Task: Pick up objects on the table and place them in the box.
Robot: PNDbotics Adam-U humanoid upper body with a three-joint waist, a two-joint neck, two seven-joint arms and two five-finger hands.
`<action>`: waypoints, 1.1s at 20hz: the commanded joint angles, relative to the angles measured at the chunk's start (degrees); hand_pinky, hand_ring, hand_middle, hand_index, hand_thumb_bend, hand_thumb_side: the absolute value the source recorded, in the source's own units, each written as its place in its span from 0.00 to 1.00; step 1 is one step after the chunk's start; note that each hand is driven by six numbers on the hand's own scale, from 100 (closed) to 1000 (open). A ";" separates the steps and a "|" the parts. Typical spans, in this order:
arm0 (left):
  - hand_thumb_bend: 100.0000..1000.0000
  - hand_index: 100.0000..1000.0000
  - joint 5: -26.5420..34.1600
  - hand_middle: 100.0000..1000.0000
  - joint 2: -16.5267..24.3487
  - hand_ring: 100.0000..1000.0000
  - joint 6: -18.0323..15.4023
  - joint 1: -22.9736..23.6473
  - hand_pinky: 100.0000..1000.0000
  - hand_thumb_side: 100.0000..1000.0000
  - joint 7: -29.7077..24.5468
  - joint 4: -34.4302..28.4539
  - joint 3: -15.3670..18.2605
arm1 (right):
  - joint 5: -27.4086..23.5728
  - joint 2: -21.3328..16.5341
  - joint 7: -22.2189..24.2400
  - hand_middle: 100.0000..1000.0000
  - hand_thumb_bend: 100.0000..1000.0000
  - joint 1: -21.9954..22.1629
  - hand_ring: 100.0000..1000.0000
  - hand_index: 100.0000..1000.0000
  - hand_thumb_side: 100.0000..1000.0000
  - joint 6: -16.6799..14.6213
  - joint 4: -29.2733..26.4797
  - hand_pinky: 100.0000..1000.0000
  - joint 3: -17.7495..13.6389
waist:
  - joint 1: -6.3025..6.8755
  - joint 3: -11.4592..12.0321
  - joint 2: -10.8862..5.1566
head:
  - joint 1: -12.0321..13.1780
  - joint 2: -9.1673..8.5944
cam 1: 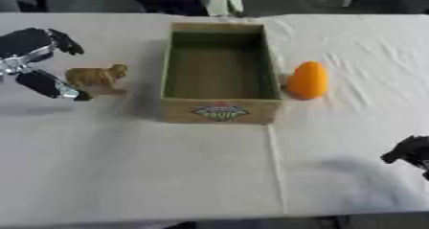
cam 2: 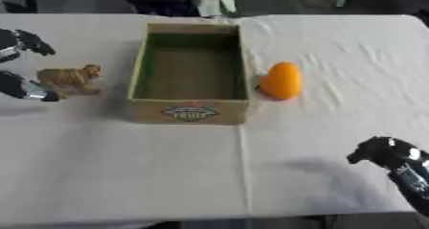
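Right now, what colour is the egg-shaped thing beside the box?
Orange; the egg-shaped thing shows best in the left eye view.

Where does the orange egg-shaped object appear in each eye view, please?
Left eye view: the orange egg-shaped object stands right of centre, beside the box's right wall.
Right eye view: it sits nearer the centre.
Shared landmark: the open cardboard box with a front label.
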 commanded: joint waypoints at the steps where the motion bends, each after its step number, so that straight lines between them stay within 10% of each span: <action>1: 0.71 0.79 -0.73 0.64 0.47 0.70 -0.59 -1.51 0.72 0.50 -0.53 0.90 -0.25 | 0.10 -1.25 0.81 0.54 0.00 -0.43 0.57 0.70 0.65 -0.77 -0.50 0.68 -0.05 | 0.03 -0.11 -0.61 | 0.25 -0.10; 12: 0.70 0.78 -3.38 0.62 -2.54 0.68 -1.52 -3.94 0.71 0.49 -1.75 5.37 -1.43 | 0.14 -1.13 1.05 0.54 0.00 -0.63 0.57 0.70 0.65 -0.95 -0.43 0.68 0.14 | -0.06 -0.43 -0.26 | 0.52 -0.38; 16: 0.58 0.75 -4.17 0.56 -3.09 0.60 -0.74 -4.48 0.68 0.46 -0.41 6.08 -1.38 | 0.23 -1.07 1.11 0.54 0.00 -0.74 0.57 0.70 0.65 -0.93 -0.43 0.68 0.17 | -0.03 -0.44 -0.10 | 0.47 -0.36; 22: 0.11 0.63 -3.95 0.39 -3.70 0.43 1.04 -4.46 0.58 0.29 2.54 7.26 -1.00 | 0.35 -0.97 1.01 0.54 0.00 -0.71 0.57 0.70 0.65 -0.96 -0.39 0.68 0.09 | -0.05 -0.45 0.04 | 0.37 -0.26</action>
